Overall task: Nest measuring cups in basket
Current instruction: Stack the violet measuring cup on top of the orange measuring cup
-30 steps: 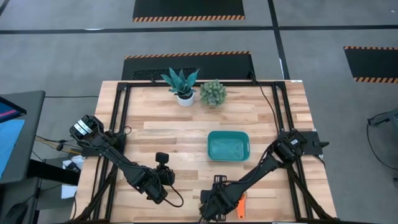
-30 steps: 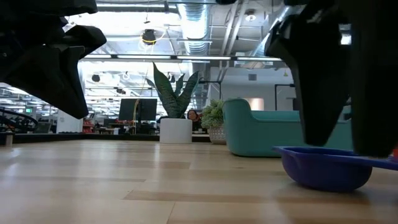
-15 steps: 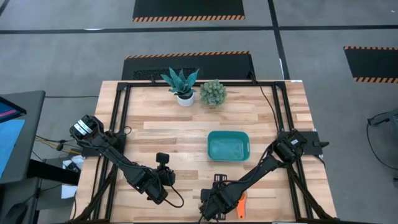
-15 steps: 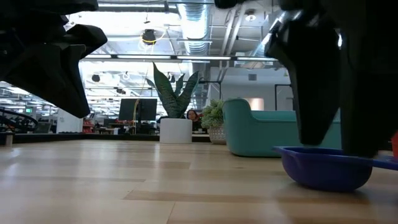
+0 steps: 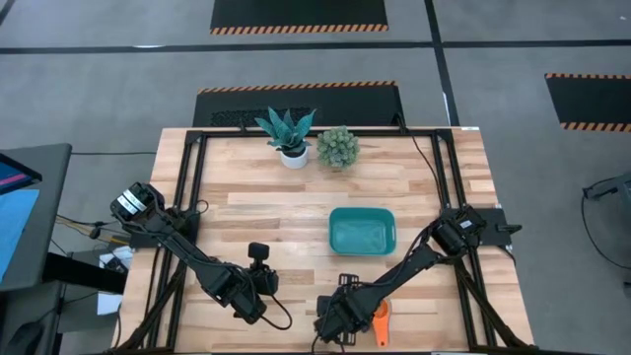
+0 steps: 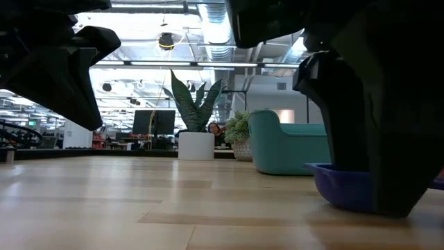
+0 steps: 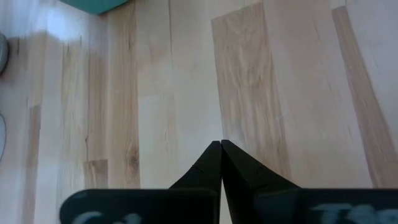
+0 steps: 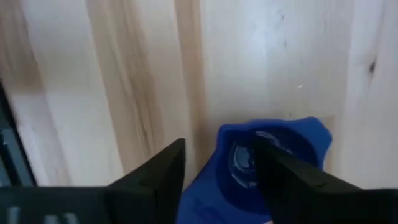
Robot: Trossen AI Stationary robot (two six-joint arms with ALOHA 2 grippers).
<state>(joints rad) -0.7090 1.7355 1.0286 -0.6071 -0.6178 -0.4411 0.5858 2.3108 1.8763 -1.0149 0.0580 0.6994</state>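
Blue measuring cup [image 8: 261,165] sits between the right gripper's [image 8: 217,168] parted fingers, ungrasped.

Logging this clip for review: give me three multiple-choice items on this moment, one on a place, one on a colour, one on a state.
1. Where does the basket sit?
A. right of centre on the table, in front of the two potted plants
B. at the table's left edge
C. on the floor

2. What colour is the measuring cup at the right gripper?
A. yellow
B. dark blue
C. red

3. How do the left gripper's fingers stand?
A. wide open
B. closed on a cup
C. shut on nothing

Answers:
1 A: the high view shows the teal tray right of the table's middle, nearer the robot than the plants.
2 B: the right wrist view shows a dark blue cup with one open finger outside its rim and the other inside.
3 C: the left wrist view shows the fingertips meeting over bare wood.
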